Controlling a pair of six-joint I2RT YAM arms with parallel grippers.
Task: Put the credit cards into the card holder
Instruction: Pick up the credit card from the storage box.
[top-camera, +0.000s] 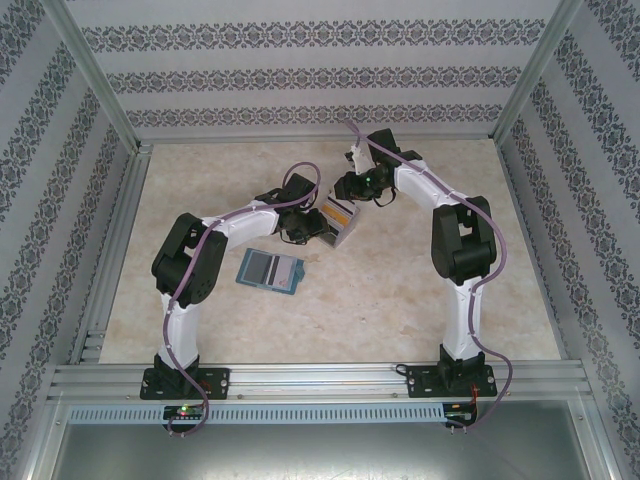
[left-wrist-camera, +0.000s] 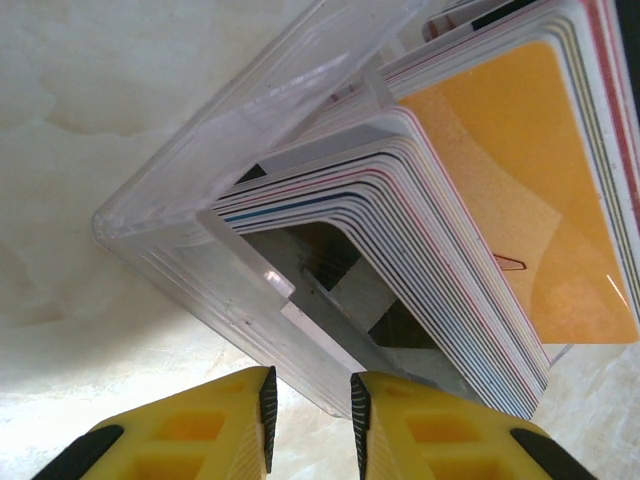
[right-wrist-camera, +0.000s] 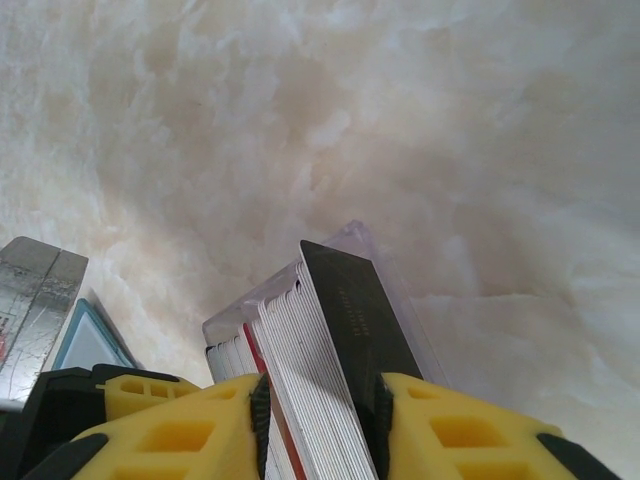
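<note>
While the right gripper (right-wrist-camera: 320, 392) was closing on the credit cards (right-wrist-camera: 325, 315), the left gripper (left-wrist-camera: 312, 390) stood at their clear box (left-wrist-camera: 200, 190). Its grip was unclear.

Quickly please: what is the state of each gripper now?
Left gripper: jaws narrow at the clear box edge; grip cannot be told.
Right gripper: part open, closing on a stack of cards.

Counts. Arms, two: my left arm (top-camera: 190, 265) and right arm (top-camera: 460, 240). Grippers, two: left gripper (left-wrist-camera: 312, 400) and right gripper (right-wrist-camera: 318, 410). Wallet (top-camera: 270, 270): one. Clear box (left-wrist-camera: 230, 150): one. Cards (left-wrist-camera: 400, 230): a thick pack, dozens of edges, packed too tight for me to count exactly. One orange card (left-wrist-camera: 520, 190) and one dark card (right-wrist-camera: 350, 300) show their faces. Table (top-camera: 400, 290): one.
</note>
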